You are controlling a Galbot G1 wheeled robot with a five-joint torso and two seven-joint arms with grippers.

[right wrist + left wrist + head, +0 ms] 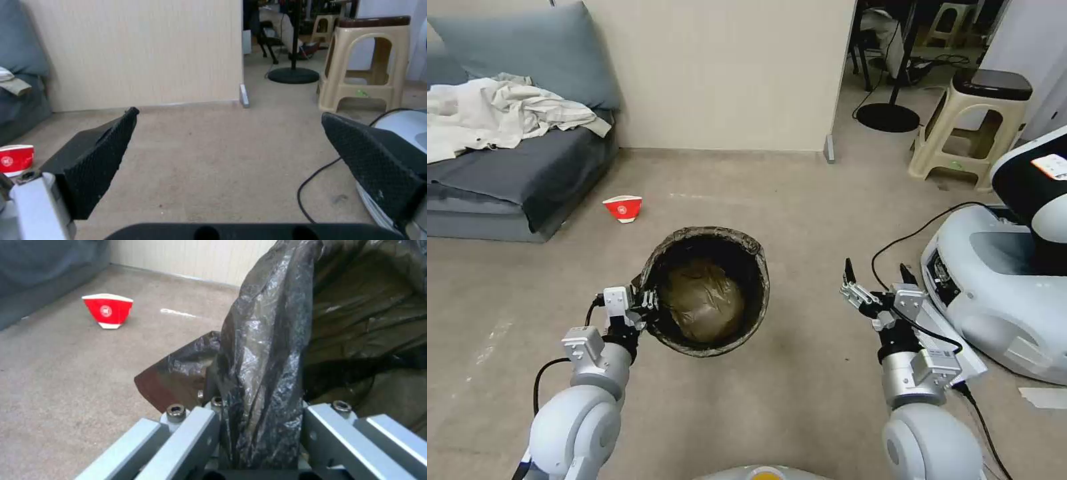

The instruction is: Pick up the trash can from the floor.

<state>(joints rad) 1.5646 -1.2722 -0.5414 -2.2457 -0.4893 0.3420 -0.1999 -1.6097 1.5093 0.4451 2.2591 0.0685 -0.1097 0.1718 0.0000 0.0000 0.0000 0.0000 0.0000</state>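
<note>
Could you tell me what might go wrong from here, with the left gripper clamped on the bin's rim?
1. The left gripper pinches the trash can at one side of its rim, mostly on the crinkled bag; the liner could slip or tear.
2. Held from one side, the can could tilt or swing.
3. The right gripper hangs open, apart from the can, giving no support.

Left arm gripping, right arm idling with fingers apart.

The left gripper (650, 301) is reaching forward and low, its fingers (195, 426) clamping the trash can (707, 293) at the near-left rim. The right gripper (879, 275) is hovering at similar height on the right, its black padded fingers (102, 156) spreading wide, holding nothing.
</note>
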